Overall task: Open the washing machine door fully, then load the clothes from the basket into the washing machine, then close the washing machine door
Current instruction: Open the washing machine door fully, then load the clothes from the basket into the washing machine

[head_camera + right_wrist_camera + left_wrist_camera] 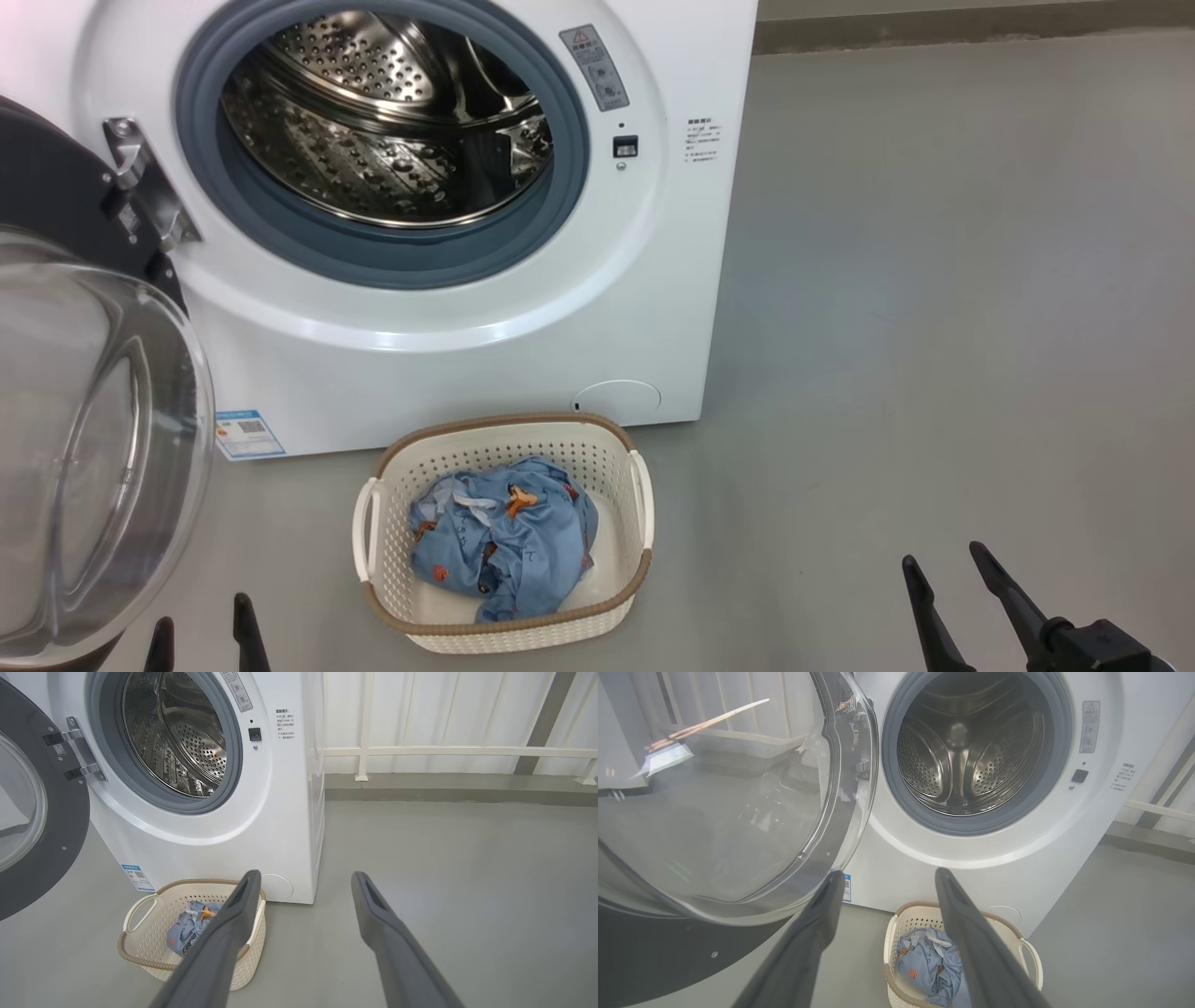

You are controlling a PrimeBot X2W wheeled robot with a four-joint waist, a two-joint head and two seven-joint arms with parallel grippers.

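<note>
The washing machine (pixel 467 373) stands at the top of the head view with its steel drum (pixel 392 121) exposed. Its door (pixel 93 448) is swung wide open to the left, and the glass bowl bulges toward me. The basket (pixel 495 422) sits on the floor just before the machine, holding the crumpled light blue clothes (pixel 523 541). My left gripper (pixel 201 625) is open and empty at the lower left, under the door and left of the basket. My right gripper (pixel 943 555) is open and empty over bare floor, well right of the basket. The left gripper (pixel 891 872) points at the machine's front above the basket (pixel 896 924).
Grey floor (pixel 934 280) stretches to the right of the machine. A raised kerb (pixel 467 788) and a white railing (pixel 444 751) run along the back. The open door (pixel 46 835) takes up the space left of the basket (pixel 149 942). A round cover (pixel 616 397) sits low on the machine.
</note>
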